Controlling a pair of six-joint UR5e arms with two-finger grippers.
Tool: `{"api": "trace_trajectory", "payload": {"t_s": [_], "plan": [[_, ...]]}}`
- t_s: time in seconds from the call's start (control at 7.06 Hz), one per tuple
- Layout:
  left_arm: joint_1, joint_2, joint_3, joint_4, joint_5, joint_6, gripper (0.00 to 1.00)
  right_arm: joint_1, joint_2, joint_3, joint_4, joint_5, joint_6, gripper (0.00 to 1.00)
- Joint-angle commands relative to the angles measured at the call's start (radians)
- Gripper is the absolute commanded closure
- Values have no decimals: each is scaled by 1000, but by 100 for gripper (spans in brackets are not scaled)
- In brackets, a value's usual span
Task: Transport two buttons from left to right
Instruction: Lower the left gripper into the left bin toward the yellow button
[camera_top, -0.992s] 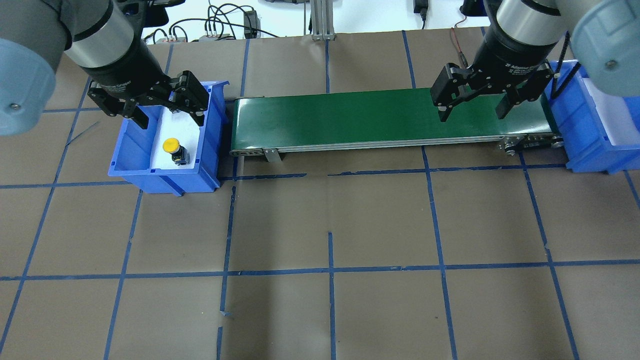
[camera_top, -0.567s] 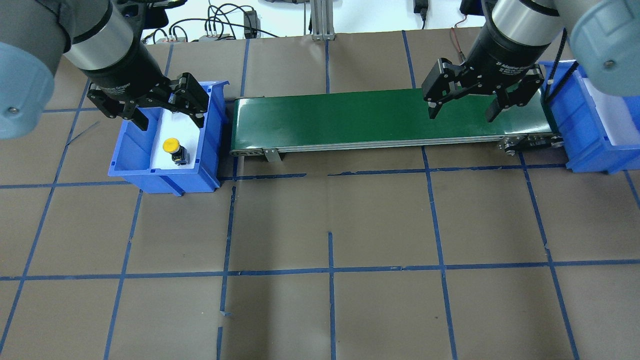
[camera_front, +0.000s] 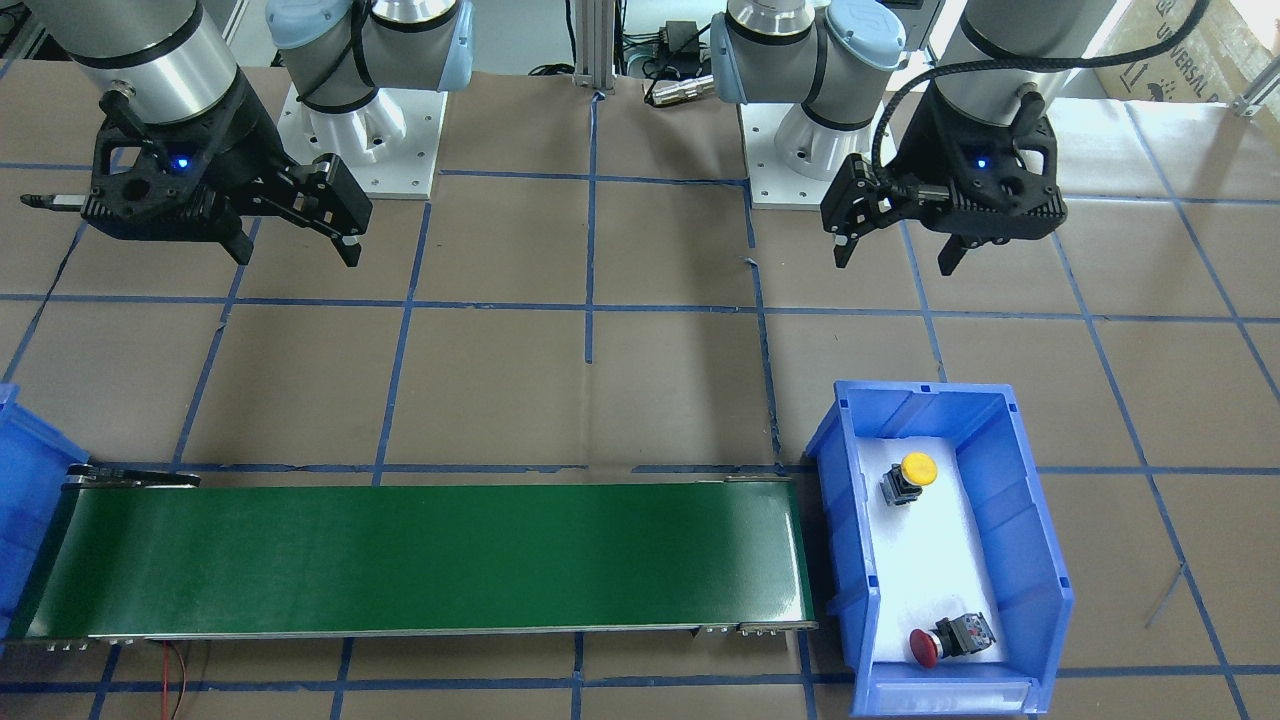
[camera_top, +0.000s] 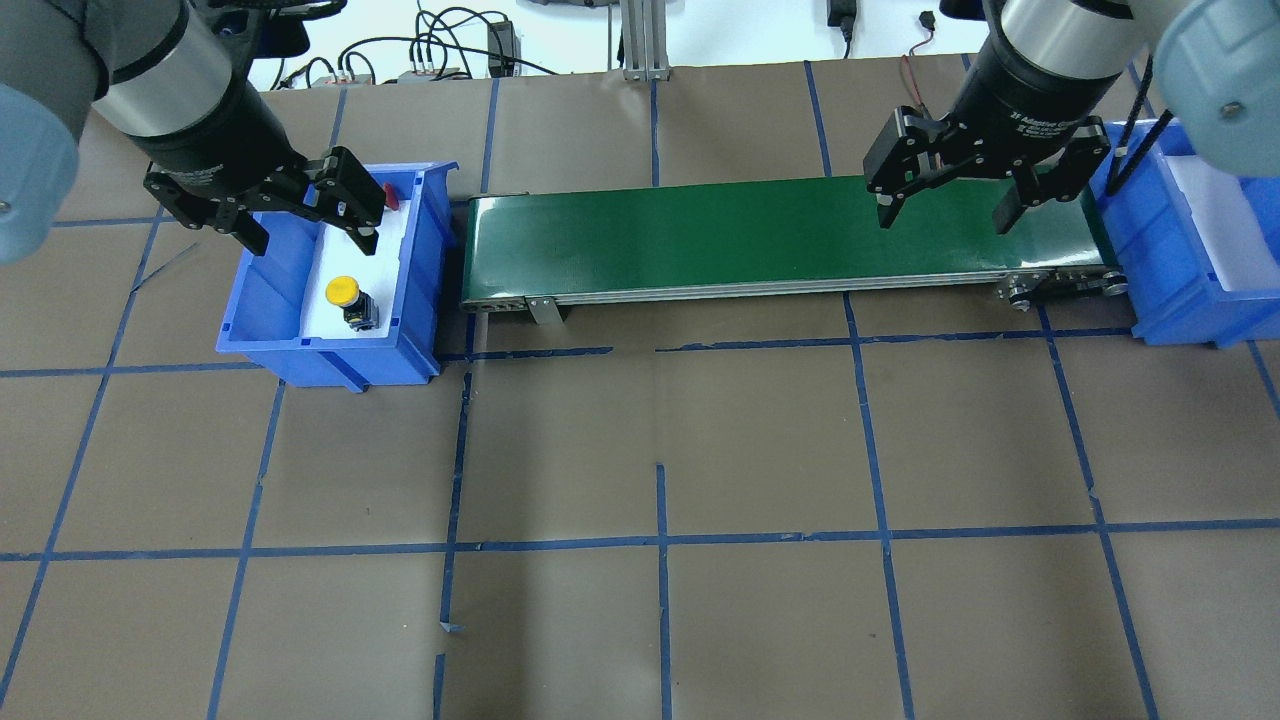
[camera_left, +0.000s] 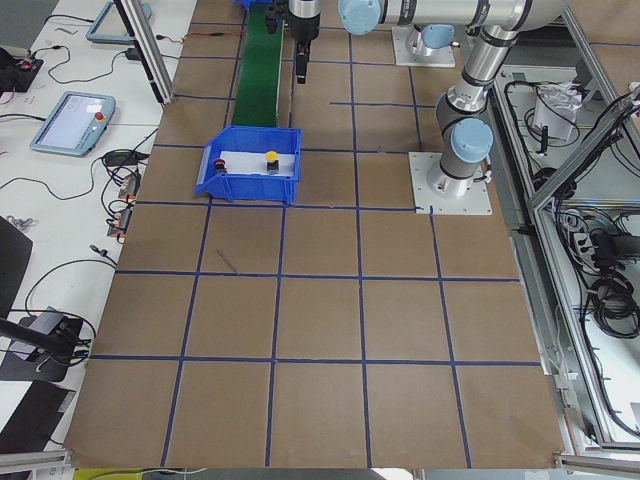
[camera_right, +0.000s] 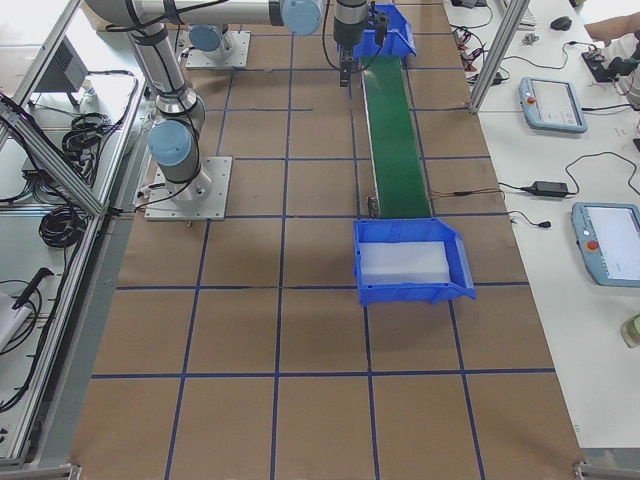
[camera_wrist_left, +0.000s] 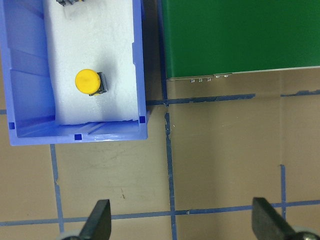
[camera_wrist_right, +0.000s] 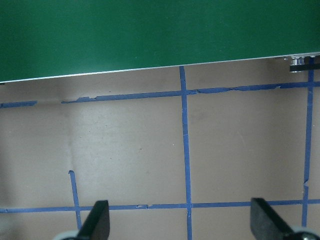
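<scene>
Between the fingers of the left gripper (camera_top: 308, 236) nothing is held; the two fingers stand wide apart. In the overhead view this gripper hangs above the far part of the left bin (camera_top: 262, 300), clear of its walls.

1. Yellow button (camera_top: 349, 299): stands on the white liner of the left bin, cap up. In the overhead view it sits on the robot's side of the fingertips, closer to the finger on the belt side. In the left wrist view it appears ahead of one finger, well apart from it.
2. Red button (camera_front: 950, 637): lies in the same bin, at the end farthest from the robot and well apart from the yellow button. In the overhead view only its red cap shows, just beside the left gripper's belt-side finger; contact cannot be judged there.
3. Belt (camera_top: 700, 232): green, running from the left bin to the right bin (camera_top: 1180, 285). No button lies on it.

The fingers of the right gripper (camera_top: 945, 218) are likewise spread wide with nothing between them. In the overhead view they hang over the right end of the belt, with the right bin just beyond the outer finger. The right wrist view shows the belt edge ahead of the fingers and taped table (camera_wrist_right: 130, 150) between them.
</scene>
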Motion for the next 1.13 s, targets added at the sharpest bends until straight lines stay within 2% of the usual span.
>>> {"api": "trace_trajectory", "payload": {"t_s": [0.0,0.42,0.85,0.99], "plan": [[63,-60,-12,8,4,13,0,-2,4,-5,-1,-8,0,0],[100,-265,-15,156,6,61,0,-3,-7,9,5,-7,6,0],[129,-374,-20,239,6,97,0,-8,1,8,-6,-1,-4,0],[129,-429,-20,305,7,99,0,-2,-11,9,-3,-4,6,0]]}}
